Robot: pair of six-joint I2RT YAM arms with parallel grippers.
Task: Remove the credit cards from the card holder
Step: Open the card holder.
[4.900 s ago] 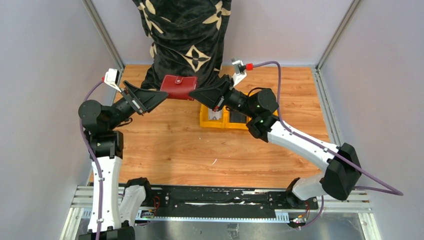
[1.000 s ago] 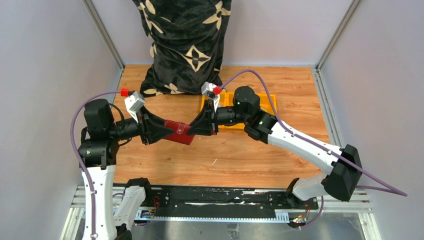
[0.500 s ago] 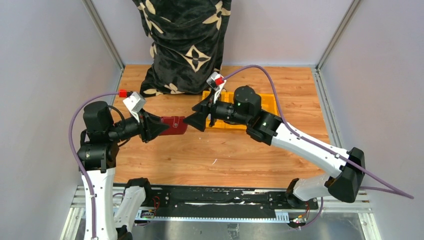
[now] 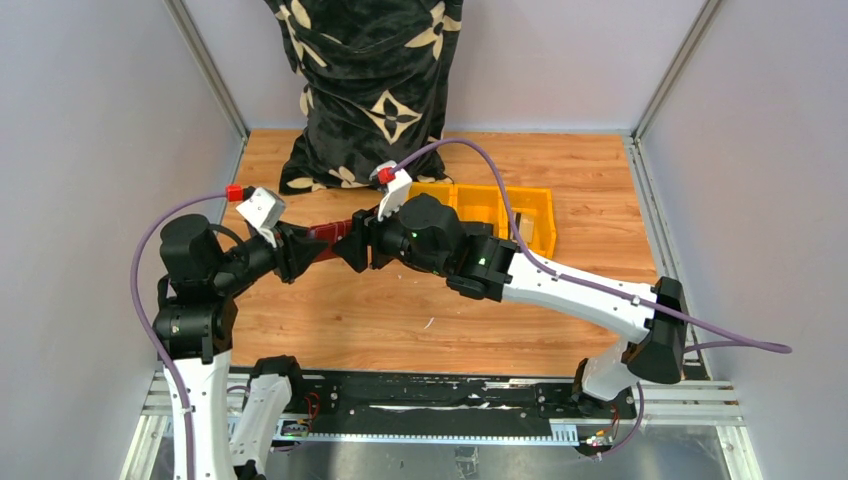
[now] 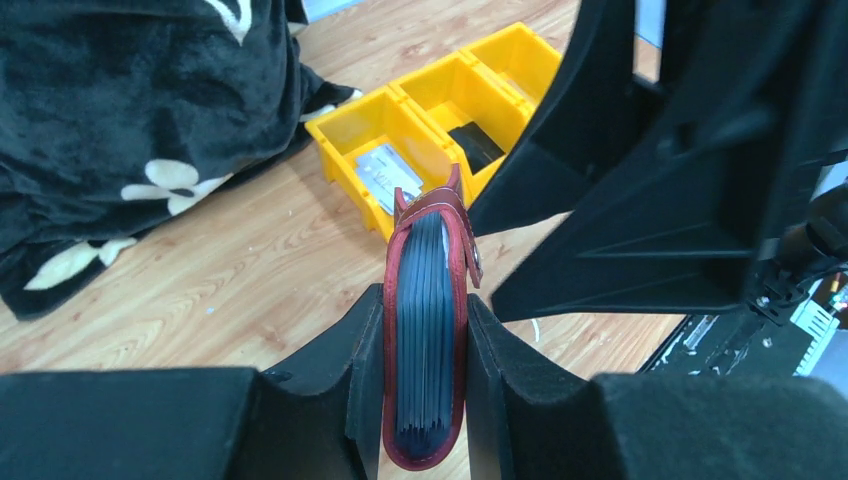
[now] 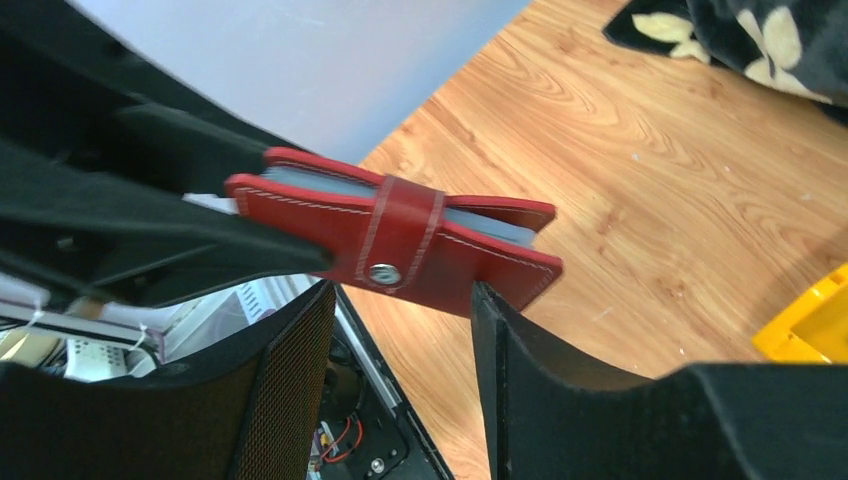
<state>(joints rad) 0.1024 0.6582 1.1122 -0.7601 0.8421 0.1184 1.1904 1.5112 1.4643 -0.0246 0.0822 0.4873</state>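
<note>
Left gripper [image 5: 424,310] is pinching the closed card holder [image 6: 300,215], holding it above the surface [image 4: 400,310]. Right gripper [image 6: 400,298] is standing spread around its strap [image 6: 402,228] end; contact unclear. Beyond, a pale card [image 5: 383,172] is lying in the yellow bin [image 5: 340,135]. The black blanket [image 4: 370,80] is sitting farthest.

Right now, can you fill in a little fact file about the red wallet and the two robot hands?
Wallet: red, closed, held up off the table
Strap: snapped shut across the wallet's edge
Left gripper: clamped on the wallet
Right gripper: open, a finger on each side of the strap; touching or not, cannot tell
Yellow bin: a pale card lies in one end compartment
Blanket: black with cream flowers, at the back of the table
</note>
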